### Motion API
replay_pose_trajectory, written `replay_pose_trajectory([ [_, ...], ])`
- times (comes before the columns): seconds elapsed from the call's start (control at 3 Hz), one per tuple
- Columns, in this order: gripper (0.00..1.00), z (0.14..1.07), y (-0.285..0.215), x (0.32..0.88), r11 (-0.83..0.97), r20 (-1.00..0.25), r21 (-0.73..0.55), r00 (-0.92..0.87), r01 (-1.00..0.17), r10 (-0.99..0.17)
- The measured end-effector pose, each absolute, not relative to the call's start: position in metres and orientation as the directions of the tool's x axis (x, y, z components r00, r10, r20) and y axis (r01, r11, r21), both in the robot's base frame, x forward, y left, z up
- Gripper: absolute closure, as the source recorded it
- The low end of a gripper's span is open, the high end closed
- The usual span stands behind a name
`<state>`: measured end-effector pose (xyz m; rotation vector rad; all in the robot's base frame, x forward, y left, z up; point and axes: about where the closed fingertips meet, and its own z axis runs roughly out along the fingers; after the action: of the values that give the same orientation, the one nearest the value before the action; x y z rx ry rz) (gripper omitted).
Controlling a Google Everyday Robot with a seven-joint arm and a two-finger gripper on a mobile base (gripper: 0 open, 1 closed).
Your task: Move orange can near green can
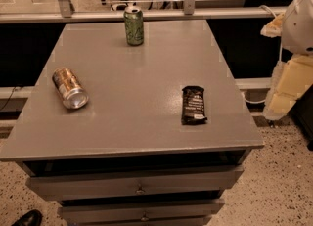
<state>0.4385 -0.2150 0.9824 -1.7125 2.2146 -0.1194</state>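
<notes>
Camera view: orange can (70, 88) lies sideways at left, could roll if nudged; green can (133, 25) upright, far. Gripper (287, 89) at right, state cannot be told.

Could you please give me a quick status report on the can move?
Pincer off the drawer cabinet, to its right. Orange can on its side, left; green can upright, far edge. Black snack wrapper right, not between them.

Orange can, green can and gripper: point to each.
orange can (70, 88), camera view, middle of its copper side
green can (133, 26), camera view, middle of its label
gripper (286, 90), camera view, yellowish body at the picture's right edge
</notes>
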Motion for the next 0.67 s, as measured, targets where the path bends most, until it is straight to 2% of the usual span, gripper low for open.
replay_pose_trajectory([
  [0.33, 0.0, 0.982, -0.215, 0.438, 0.271, -0.213, -0.269, -0.217, -0.924, -0.953],
  [0.67, 0.0, 0.981, -0.185, 0.443, 0.254, -0.255, -0.277, -0.184, -0.927, -0.949],
])
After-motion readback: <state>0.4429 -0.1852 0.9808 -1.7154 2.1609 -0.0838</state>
